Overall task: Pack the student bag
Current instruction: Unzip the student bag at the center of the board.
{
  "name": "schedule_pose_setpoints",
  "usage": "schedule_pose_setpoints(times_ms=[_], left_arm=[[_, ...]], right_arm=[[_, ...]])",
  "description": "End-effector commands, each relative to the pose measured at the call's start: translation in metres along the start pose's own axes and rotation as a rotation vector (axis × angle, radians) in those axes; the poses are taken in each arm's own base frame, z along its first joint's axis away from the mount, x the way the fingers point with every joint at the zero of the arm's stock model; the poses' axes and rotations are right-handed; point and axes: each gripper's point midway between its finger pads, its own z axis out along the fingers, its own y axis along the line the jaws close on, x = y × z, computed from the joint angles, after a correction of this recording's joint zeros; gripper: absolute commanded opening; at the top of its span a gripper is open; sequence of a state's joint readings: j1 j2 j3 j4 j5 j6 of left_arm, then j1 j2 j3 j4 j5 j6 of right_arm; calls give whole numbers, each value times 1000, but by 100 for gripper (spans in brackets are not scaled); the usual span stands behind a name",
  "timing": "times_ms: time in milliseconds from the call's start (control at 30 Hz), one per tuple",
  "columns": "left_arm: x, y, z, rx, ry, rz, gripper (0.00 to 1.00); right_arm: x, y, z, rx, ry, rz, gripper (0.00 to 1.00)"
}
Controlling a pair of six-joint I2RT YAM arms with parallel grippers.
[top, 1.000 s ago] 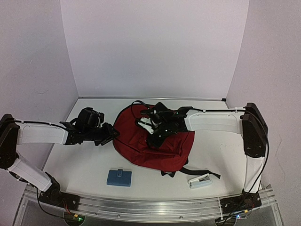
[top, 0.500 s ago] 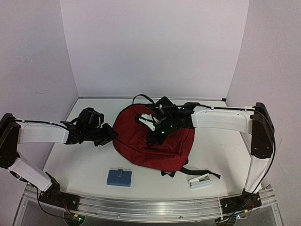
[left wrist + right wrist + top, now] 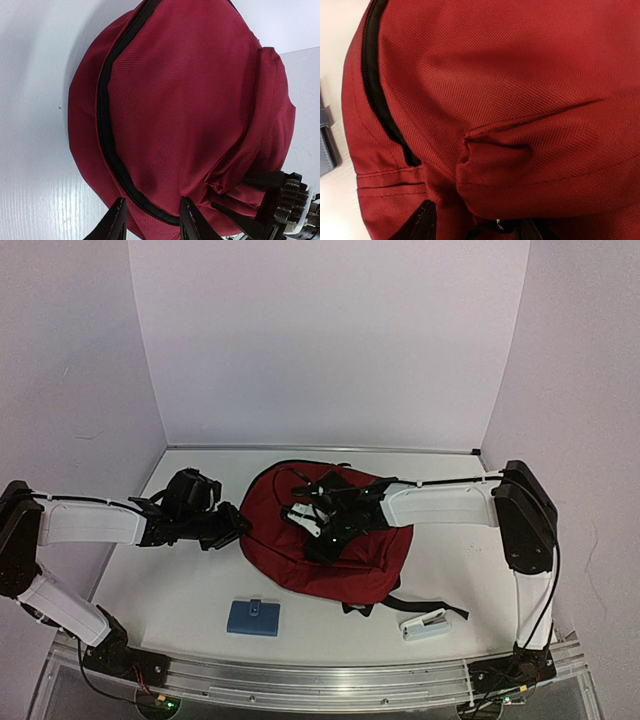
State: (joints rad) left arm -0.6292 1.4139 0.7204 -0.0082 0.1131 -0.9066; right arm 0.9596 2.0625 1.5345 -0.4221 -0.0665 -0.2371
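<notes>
Bag (image 3: 365,560) lies slumped mid-table (image 3: 170,590). Left gripper (image 3: 152,200) at its left rim, fingers apart astride the zipper edge, pinch unclear; right gripper (image 3: 476,215) over its top panel, jaws well apart, gripping nothing

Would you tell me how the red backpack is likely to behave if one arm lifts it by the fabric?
The student bag will probably sag and fold rather than hold its shape, since its cloth already creases and bunches. It looks slack rather than stuffed, so it is probably light. The coarse weave looks grippy, not slippery.
</notes>
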Motion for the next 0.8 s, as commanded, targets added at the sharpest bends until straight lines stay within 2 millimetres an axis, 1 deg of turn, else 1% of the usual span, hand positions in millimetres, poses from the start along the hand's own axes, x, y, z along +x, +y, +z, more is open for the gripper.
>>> schedule_pose_setpoints(times_ms=[0, 33, 67, 133, 200, 267, 367, 433, 533, 767], left_arm=[[-16, -25, -10, 67, -44, 28, 36], [-16, -25, -10, 67, -44, 29, 36], [-17, -25, -11, 67, -46, 30, 36], [-17, -26, -11, 68, -48, 33, 36], [-18, -27, -11, 69, -50, 36, 35], [-18, -27, -11, 68, -51, 37, 35], [-18, -26, -9, 65, -47, 37, 35], [-17, -25, -8, 63, -43, 36, 34], [-17, -26, -7, 65, -40, 36, 34], [-17, -27, -9, 67, -44, 39, 34]], right_arm=[[2, -8, 7, 100, 13, -43, 38], [-3, -9, 2, 106, 1, -47, 30], [-9, -10, -2, 114, -13, -46, 26], [-23, -15, -18, 131, -52, -45, 20], [-38, -20, -39, 147, -94, -46, 14], [-48, -23, -56, 158, -122, -53, 10], [-59, -29, -74, 179, -146, -66, 10], [-61, -33, -80, 196, -144, -83, 10], [-57, -38, -83, 233, -120, -119, 12], [-35, -46, -73, 281, -20, -245, 16]])
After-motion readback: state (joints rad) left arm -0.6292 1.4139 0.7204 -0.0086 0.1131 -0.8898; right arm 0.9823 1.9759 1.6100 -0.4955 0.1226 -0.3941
